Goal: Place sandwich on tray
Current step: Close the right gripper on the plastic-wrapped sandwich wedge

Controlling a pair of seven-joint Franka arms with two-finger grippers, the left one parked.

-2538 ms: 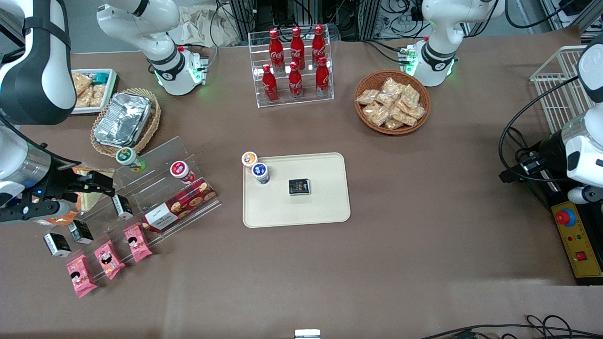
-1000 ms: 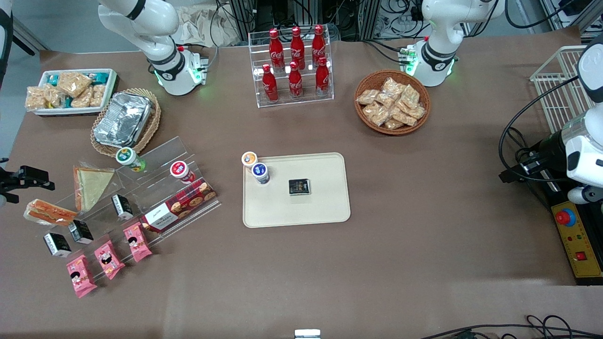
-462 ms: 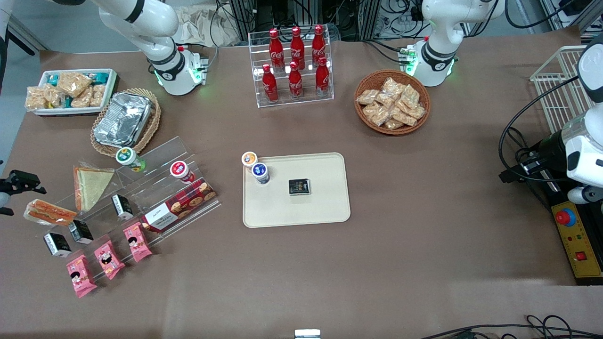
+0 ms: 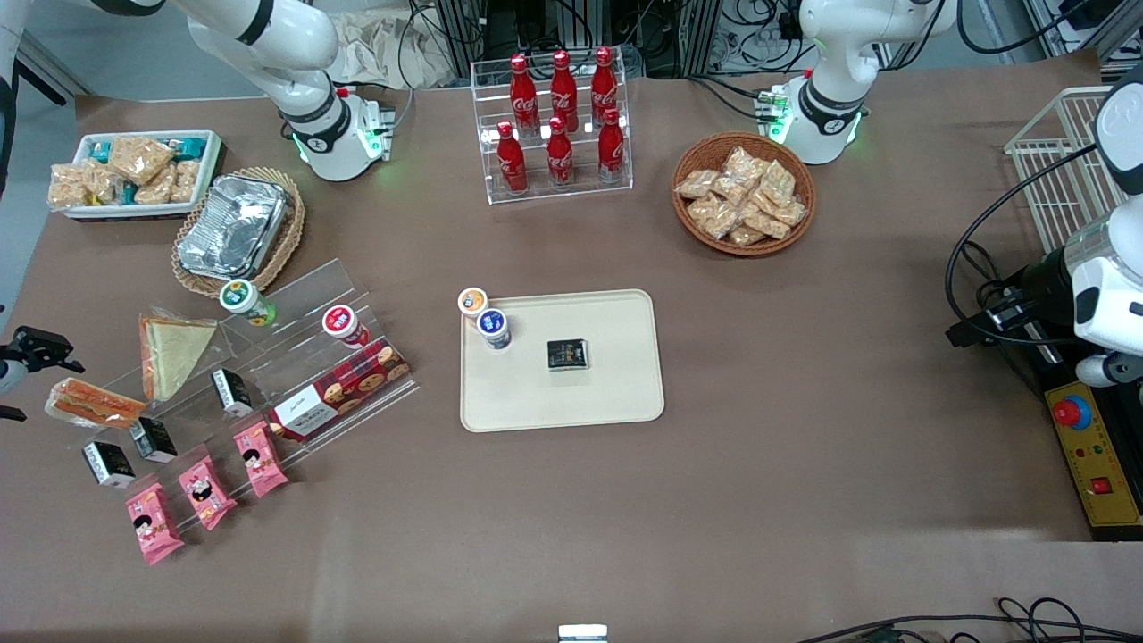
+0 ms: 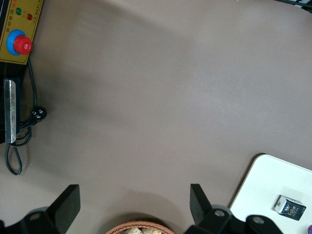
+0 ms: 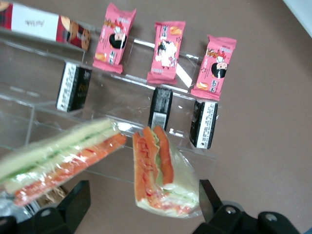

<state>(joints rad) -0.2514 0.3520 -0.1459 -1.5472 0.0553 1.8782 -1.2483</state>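
- At the working arm's end of the tabletop (image 4: 804, 500), the gripper (image 4: 36, 353) hangs at the table's edge, well above the sandwich (image 4: 94, 403) and not touching it.
- Its fingers (image 6: 73, 204) stand spread apart in the wrist view, with nothing between them: the gripper is open and empty.
- The sandwich lies on its side on the lowest step of the clear acrylic rack (image 4: 295, 357), orange-red and pale green filling facing up through its wrap.
- Beside it, farther from the front camera, lies a flat tan triangular sandwich (image 4: 174, 353), showing plain bread.
- Nearer the camera than the task sandwich, 2 small black boxes (image 4: 107, 464) and 3 pink snack packets (image 4: 205, 487) sit along the rack's lower edge.
- Higher on the rack are a green-lidded cup (image 4: 241, 299), a red-lidded cup (image 4: 341, 323) and a red cookie box (image 4: 339, 391).
- Farther from the camera than the rack, a foil container (image 4: 232, 225) rests in a wicker basket, with a white tray of snack packets (image 4: 134, 170) beside it.
- The tray (image 4: 607, 393) lies mid-table, well apart from the sandwich; it carries a blue-lidded cup (image 4: 493, 327) and a small black box (image 4: 568, 354), and an orange-lidded cup (image 4: 472, 302) stands at its corner.
- Farther from the camera, 6 red cola bottles (image 4: 558, 125) fill a clear stand.
- Toward the parked arm's end sits a round basket of snack packets (image 4: 743, 193).
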